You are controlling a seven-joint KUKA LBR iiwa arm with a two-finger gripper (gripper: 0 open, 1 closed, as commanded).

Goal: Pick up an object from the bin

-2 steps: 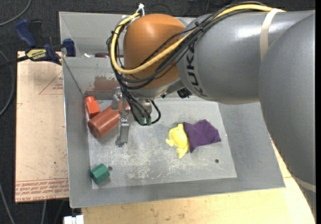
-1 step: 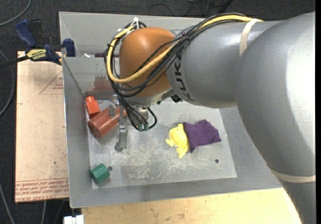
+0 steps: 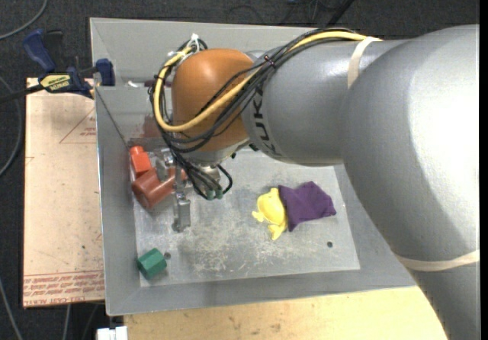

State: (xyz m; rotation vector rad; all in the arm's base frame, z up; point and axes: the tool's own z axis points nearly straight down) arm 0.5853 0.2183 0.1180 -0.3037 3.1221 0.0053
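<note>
I see the claw (image 3: 181,207) low over the left part of the bin (image 3: 244,258). I cannot tell how far it is open, nor whether it holds anything. A red-brown block (image 3: 151,190) lies just left of the claw, with an orange block (image 3: 139,158) above that. A green block (image 3: 151,263) sits below the claw. A yellow piece (image 3: 271,213) and a purple cloth (image 3: 308,204) lie well to its right.

Lying just left of the gripper (image 3: 181,219), two blocks (image 3: 146,178); left and in front of it, a cube (image 3: 151,263); right of it, a soft figure (image 3: 271,213), then a cloth (image 3: 309,203).
</note>
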